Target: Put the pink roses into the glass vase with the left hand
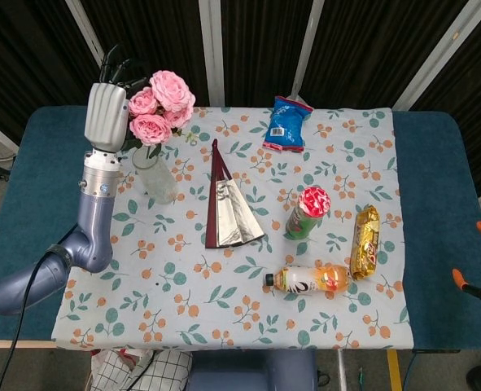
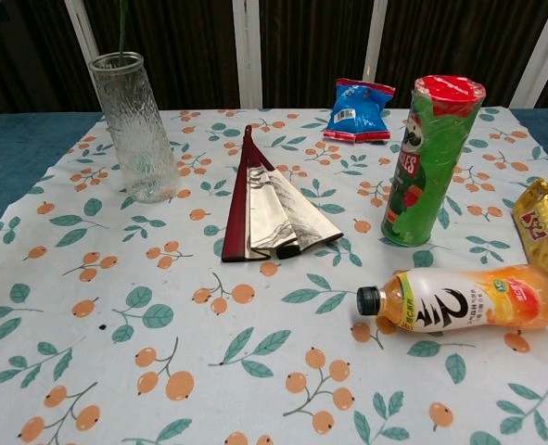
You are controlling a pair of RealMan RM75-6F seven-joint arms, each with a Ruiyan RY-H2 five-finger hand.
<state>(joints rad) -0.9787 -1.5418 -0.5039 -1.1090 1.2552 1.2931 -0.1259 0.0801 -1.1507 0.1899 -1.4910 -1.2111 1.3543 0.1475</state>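
Your left hand (image 1: 107, 114) grips the pink roses (image 1: 162, 106) directly above the glass vase (image 1: 154, 173) near the table's (image 1: 426, 244) far-left corner, a green stem (image 2: 121, 28) dipping to its rim.

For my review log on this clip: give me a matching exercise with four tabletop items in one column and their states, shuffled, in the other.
Items:
1. glass vase
2. juice bottle
3. folding fan
4. pink roses

States:
A. lying on its side
B. held above the table by the left robot hand
C. partly spread, flat on the cloth
D. standing upright, stem at its mouth

Pairs: 1-D, 2-A, 3-C, 4-B
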